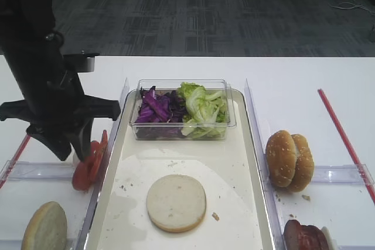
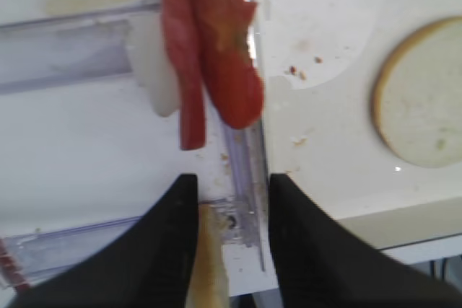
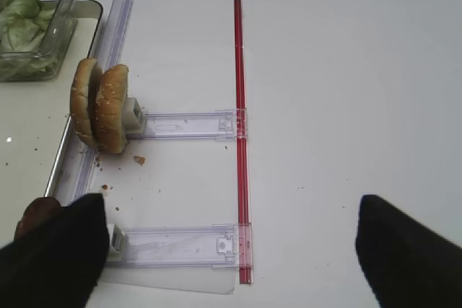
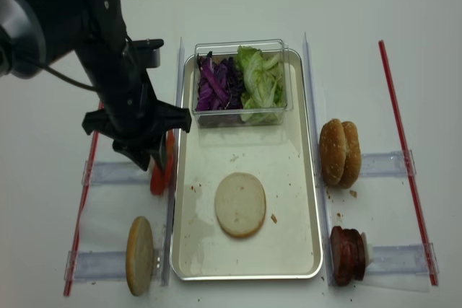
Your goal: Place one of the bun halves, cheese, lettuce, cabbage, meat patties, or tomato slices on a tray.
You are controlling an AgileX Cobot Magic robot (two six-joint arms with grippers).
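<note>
A flat bun bottom (image 1: 176, 202) lies on the tray (image 1: 246, 215), lower centre. At left, the left gripper (image 2: 225, 200) hangs over the tomato slices (image 2: 213, 48), jaws apart and empty. The right gripper's (image 3: 231, 250) jaws also stand apart.

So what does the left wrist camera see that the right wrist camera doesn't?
Only the left wrist view shows the tomato slices, the flat bun bottom and the left claw, open above the slices. Only the right wrist view shows the sesame bun halves and the lettuce. Both show the tray.

Tray (image 1: 249, 162) floor lies open around the bun bottom (image 1: 176, 202); the tub (image 1: 183, 109) blocks its far end.
</note>
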